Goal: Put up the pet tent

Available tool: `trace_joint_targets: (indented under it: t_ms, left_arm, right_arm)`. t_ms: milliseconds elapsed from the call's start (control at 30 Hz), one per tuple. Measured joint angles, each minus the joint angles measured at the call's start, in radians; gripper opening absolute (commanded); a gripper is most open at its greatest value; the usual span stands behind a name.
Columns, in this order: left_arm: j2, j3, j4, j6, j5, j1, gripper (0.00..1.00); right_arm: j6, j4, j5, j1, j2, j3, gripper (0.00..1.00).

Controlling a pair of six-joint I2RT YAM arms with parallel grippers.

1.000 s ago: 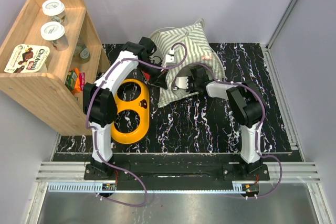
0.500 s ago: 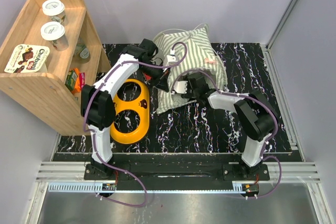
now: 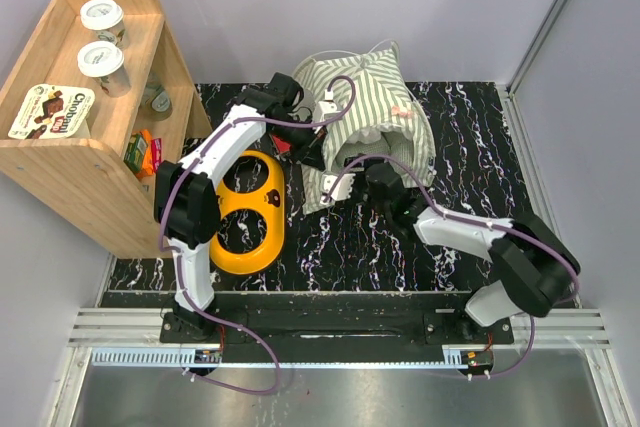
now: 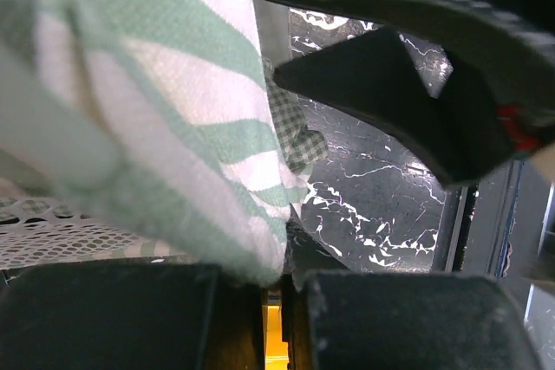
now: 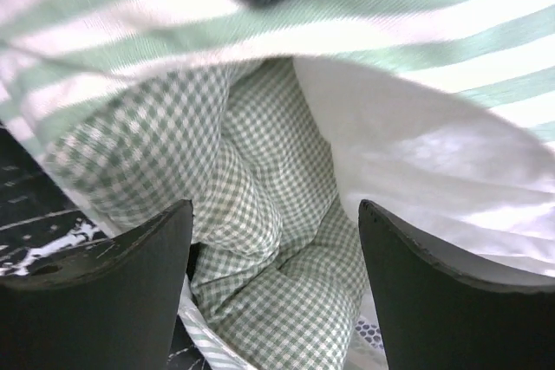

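Note:
The pet tent (image 3: 372, 97), green-and-white striped, stands bunched up at the back middle of the black marble table (image 3: 480, 137). My left gripper (image 3: 314, 154) is at the tent's left front edge, shut on a fold of striped fabric (image 4: 173, 127) that runs down between the fingers (image 4: 130, 318). My right gripper (image 3: 373, 171) hovers open at the tent's front opening. In the right wrist view its fingers (image 5: 95, 301) stand wide apart with nothing between them, facing the checked cushion (image 5: 260, 257) inside the tent, under the striped roof (image 5: 260, 32) and white lining (image 5: 416, 162).
A yellow two-hole bowl holder (image 3: 250, 212) lies left of the tent, close to my left arm. A wooden shelf (image 3: 90, 147) with cups and snack packs stands at the far left. Grey walls close the back and right sides.
My right gripper has opened and let go of the tent's front, and its elbow has swung out to the near right. The tent has risen and puffed up. My left gripper keeps its hold.

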Motion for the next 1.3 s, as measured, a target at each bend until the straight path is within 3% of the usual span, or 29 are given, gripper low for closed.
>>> trace_joint_targets:
  t_ms: [133, 233, 467, 633, 867, 1200, 1300]
  left_arm:
    - [0.0, -0.01, 0.008, 0.0, 0.002, 0.0, 0.0]
    - [0.0, -0.012, 0.01, 0.003, 0.007, -0.001, 0.0]
    - [-0.011, -0.034, 0.019, 0.011, 0.014, -0.002, 0.0]
    - [-0.015, -0.039, 0.02, 0.011, 0.014, -0.006, 0.0]
    - [-0.019, -0.043, 0.019, 0.011, 0.015, -0.009, 0.0]
    - [-0.019, -0.042, 0.034, 0.002, 0.006, 0.008, 0.0]
    - [-0.019, -0.042, 0.04, 0.003, 0.0, 0.022, 0.0]
  right_arm:
    - [0.085, -0.081, -0.12, 0.01, -0.106, 0.002, 0.68]
    - [0.212, -0.141, -0.222, 0.009, -0.15, 0.015, 0.44]
    - [0.599, -0.079, -0.316, -0.063, -0.149, -0.026, 0.28]
    - [0.798, -0.041, -0.327, -0.118, -0.052, 0.002, 0.2]
    - [0.929, -0.042, -0.384, -0.122, 0.15, 0.105, 0.03]
    - [1.12, -0.032, -0.436, -0.085, 0.381, 0.307, 0.0]
    - [1.131, -0.069, -0.373, -0.072, 0.394, 0.341, 0.12]
